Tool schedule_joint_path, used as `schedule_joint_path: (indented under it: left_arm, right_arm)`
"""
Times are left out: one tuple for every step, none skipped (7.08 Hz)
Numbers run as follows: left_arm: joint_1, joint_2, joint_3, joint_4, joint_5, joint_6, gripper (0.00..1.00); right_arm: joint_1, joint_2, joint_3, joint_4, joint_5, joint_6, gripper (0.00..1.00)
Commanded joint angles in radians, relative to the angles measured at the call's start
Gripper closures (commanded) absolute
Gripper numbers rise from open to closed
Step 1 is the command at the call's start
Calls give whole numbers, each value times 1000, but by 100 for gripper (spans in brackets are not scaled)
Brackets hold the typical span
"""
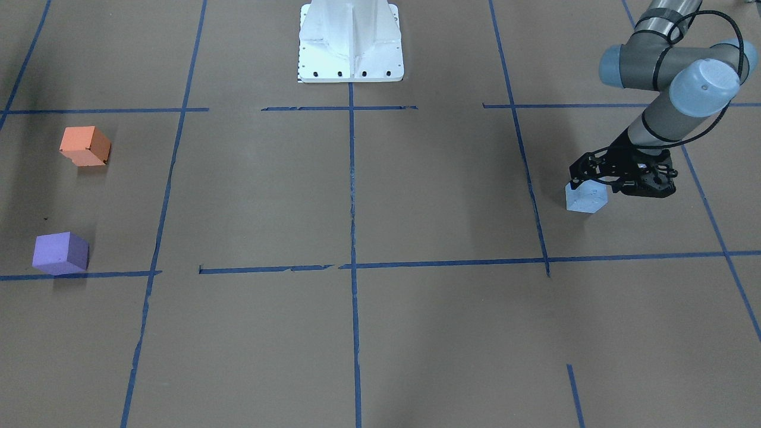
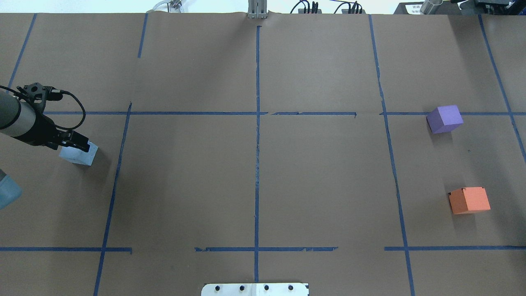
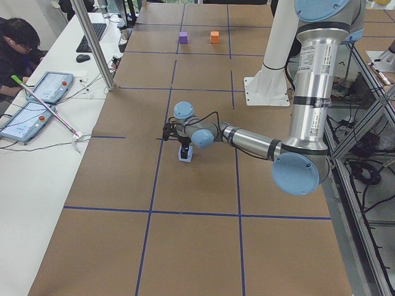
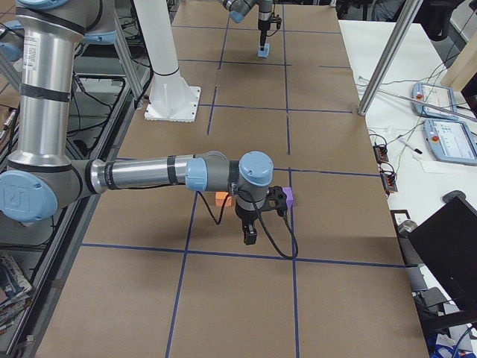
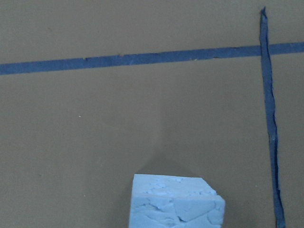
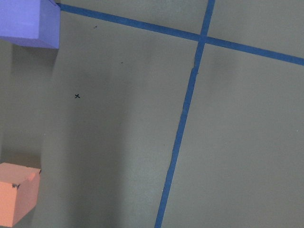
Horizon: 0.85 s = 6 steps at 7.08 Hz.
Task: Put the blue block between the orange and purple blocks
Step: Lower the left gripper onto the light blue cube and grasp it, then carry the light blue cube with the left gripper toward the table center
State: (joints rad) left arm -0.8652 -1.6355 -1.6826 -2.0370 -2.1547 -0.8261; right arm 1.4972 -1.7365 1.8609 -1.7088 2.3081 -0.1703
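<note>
The pale blue block [image 1: 586, 199] rests on the paper-covered table at my left side; it also shows in the overhead view [image 2: 80, 154] and at the bottom of the left wrist view [image 5: 176, 203]. My left gripper [image 1: 587, 180] is down at the block's top, its fingers at the block's sides; I cannot tell whether they press on it. The orange block [image 2: 469, 200] and the purple block [image 2: 444, 119] lie apart at the far right. My right gripper [image 4: 250, 233] hangs just in front of them, seen only in the exterior right view, so I cannot tell whether it is open.
Blue tape lines [image 2: 257, 135] divide the brown table into squares. The white robot base [image 1: 351, 41] stands at the middle of the robot's edge. A small black mark [image 6: 77, 96] lies on the paper between the purple block [image 6: 28, 21] and the orange block [image 6: 16, 192].
</note>
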Motion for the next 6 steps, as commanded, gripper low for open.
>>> schedule_joint_path:
  left_arm:
    - [53,-7,12,1,64,-7,0]
    - [54,-13,14,4,68,-4,1]
    - [54,-15,12,6,82,-4,41]
    - [52,-15,1,14,81,4,72]
    - [46,-55,-9,46,76,1,76]
    - [43,-142,-14,145,79,-10,76]
  right_arm:
    - [1,0,0,0,-1,0,0]
    - [0,0,-2,0,0,0,0]
    - [0,0,-2,0,1,0,0]
    - [0,0,-2,0,1,0,0]
    - [0,0,-2,0,1,0,0]
    - [0,0,-2,0,1,0,0]
